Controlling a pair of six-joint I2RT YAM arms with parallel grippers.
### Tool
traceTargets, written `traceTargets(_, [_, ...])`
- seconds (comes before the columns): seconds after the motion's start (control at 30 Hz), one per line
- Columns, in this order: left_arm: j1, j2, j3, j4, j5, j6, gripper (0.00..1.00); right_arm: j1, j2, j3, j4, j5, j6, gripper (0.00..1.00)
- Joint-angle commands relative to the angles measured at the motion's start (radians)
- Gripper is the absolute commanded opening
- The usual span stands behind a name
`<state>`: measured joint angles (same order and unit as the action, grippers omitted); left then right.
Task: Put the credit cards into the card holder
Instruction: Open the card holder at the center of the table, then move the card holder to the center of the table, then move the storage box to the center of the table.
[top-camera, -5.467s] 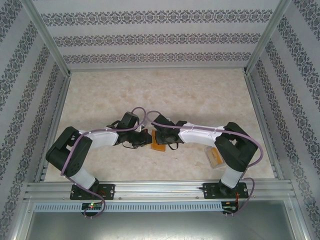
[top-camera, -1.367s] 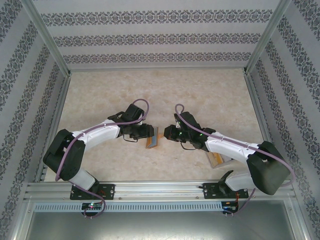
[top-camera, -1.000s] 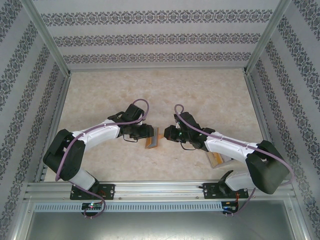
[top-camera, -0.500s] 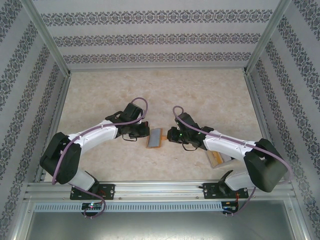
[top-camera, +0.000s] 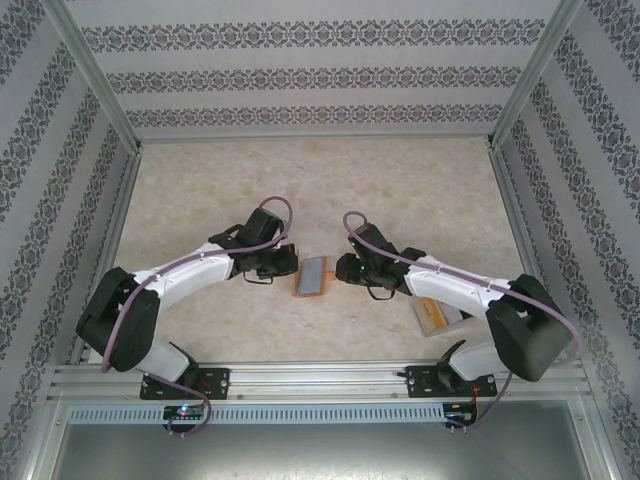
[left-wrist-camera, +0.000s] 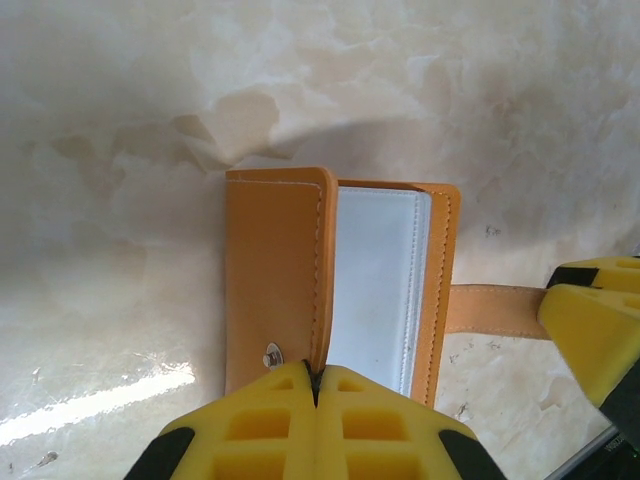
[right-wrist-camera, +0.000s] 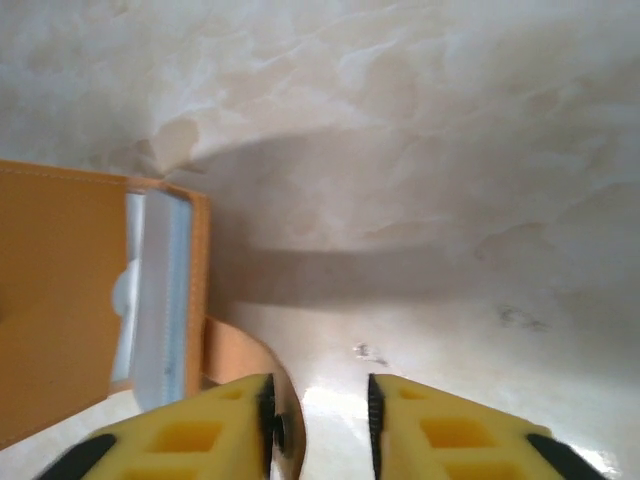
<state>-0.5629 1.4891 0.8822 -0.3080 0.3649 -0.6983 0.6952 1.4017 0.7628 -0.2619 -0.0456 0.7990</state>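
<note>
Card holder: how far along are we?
Done: the card holder lies open, pockets showing. In hand: left gripper shut on its flap edge; right gripper open beside the clasp strap. Left: an orange-yellow card sits by the right arm, not yet loaded.

The card holder (top-camera: 312, 276) lies on the worktop (top-camera: 330, 180) between the left jaws, at its left edge, and the right jaws, with possibly the credit cards (top-camera: 430, 318) farther right beneath the right arm (top-camera: 455, 287).
</note>
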Motion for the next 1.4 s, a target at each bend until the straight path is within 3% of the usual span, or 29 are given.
traceTargets(0.0, [0.004,-0.032,-0.042,0.003,-0.003,-0.038,0.0,-0.014,-0.118,0.03,-0.161,0.159,-0.013,0.47])
traceTargets(0.07, [0.006,-0.041,-0.053,0.023,-0.001,-0.052,0.0,-0.027,-0.21,0.015,-0.211,0.219,0.004,0.59])
traceTargets(0.17, [0.008,-0.044,-0.054,0.031,0.009,-0.058,0.0,-0.066,-0.368,-0.017,-0.302,0.3,0.045,0.66])
traceTargets(0.2, [0.01,-0.046,-0.054,0.036,0.017,-0.062,0.0,-0.08,-0.43,-0.026,-0.354,0.338,0.072,0.73])
traceTargets(0.4, [0.02,-0.046,-0.058,0.068,0.049,-0.067,0.0,-0.176,-0.749,-0.086,-0.666,0.517,0.257,0.8])
traceTargets(0.53, [0.03,-0.036,-0.051,0.072,0.068,-0.06,0.0,-0.279,-0.806,-0.091,-0.867,0.546,0.365,0.87])
traceTargets(0.63, [0.032,-0.025,-0.039,0.063,0.078,-0.048,0.0,-0.34,-0.817,-0.108,-0.911,0.561,0.404,0.95])
traceTargets(0.87, [0.034,-0.008,-0.019,0.052,0.087,-0.026,0.0,-0.459,-0.872,-0.177,-0.879,0.516,0.452,0.98])
traceTargets(1.0, [0.035,0.007,-0.007,0.049,0.093,-0.019,0.0,-0.49,-0.909,-0.278,-0.718,0.373,0.433,0.98])
traceTargets(1.37, [0.038,0.036,0.033,0.018,0.115,0.011,0.0,-0.488,-0.857,-0.413,-0.346,0.119,0.417,0.97])
